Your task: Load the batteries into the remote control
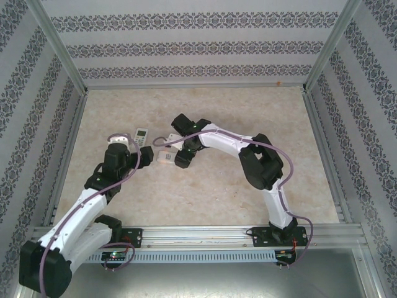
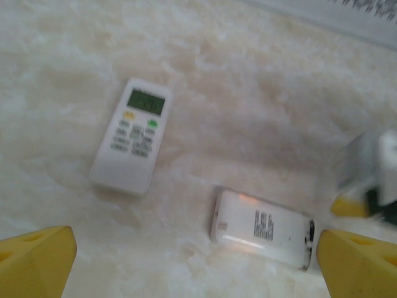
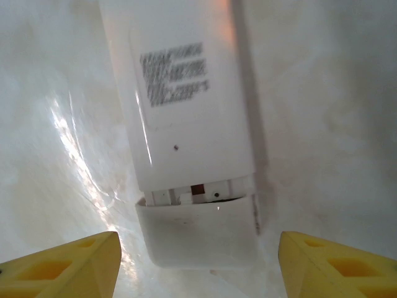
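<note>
Clearance either side of face-down remote (image 3: pixel 186 124)

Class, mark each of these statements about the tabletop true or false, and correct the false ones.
1. Two remotes lie on the table. True.
2. The remote with the green display lies face down. False: its display and buttons face up.
3. The right gripper is clamped on the labelled remote. False: its yellow fingers stand apart on either side of that remote, with bare table between.
4. The labelled remote's battery cover sits slightly slid off, leaving a gap. True.
5. The left gripper holds a battery. False: it is open and empty.
</note>
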Controlling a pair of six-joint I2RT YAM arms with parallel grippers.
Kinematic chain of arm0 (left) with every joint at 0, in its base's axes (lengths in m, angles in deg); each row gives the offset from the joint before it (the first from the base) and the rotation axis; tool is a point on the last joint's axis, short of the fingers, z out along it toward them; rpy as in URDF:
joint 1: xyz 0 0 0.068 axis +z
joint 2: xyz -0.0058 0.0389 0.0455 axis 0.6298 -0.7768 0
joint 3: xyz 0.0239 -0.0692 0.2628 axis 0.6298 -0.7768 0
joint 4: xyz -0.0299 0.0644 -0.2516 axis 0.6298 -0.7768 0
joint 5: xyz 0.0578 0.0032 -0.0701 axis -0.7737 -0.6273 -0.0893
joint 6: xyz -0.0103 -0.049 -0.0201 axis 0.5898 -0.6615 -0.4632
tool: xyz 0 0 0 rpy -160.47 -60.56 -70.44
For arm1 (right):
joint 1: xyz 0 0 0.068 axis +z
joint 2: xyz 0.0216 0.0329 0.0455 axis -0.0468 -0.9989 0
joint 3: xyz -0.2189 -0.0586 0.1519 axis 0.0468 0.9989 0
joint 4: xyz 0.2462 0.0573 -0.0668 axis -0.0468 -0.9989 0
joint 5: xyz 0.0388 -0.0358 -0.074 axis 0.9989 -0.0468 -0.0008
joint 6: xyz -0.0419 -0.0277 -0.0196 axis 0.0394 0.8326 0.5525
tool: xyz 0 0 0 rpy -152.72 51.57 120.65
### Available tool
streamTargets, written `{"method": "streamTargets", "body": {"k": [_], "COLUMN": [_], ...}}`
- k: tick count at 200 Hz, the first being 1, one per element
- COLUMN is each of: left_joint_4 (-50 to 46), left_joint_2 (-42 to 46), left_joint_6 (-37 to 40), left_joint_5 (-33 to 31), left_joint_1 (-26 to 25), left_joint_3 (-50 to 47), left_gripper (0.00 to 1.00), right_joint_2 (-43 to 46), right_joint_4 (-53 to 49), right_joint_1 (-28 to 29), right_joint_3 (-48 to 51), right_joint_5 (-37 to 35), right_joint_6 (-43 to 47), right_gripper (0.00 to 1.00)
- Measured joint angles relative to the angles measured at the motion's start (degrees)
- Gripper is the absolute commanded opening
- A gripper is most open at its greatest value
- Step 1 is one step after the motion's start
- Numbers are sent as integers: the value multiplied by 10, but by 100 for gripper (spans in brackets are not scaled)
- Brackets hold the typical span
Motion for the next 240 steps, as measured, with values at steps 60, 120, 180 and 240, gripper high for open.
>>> {"method": "streamTargets", "body": {"k": [60,120,180,240], "left_joint_4": [-6,-8,-8,-8], "left_joint_2": [-231,-359,-393,-395], "left_joint_6": [-12,-12,-12,-12], "left_joint_5": [119,158,165,166], "left_joint_1": [20,21,21,22], "left_joint_3": [106,150,171,171], "left_gripper": [87,81,81,82], "right_joint_2": [177,164,101,74], "right_joint_4": [219,254,247,236], "right_joint_1": [-76,8,40,40], "right_joint_3": [265,291,249,216], "right_joint_5": [0,-28,-76,-96], "right_joint_6": [-382,-651,-710,-713], "right_gripper": [67,70,70,56]}}
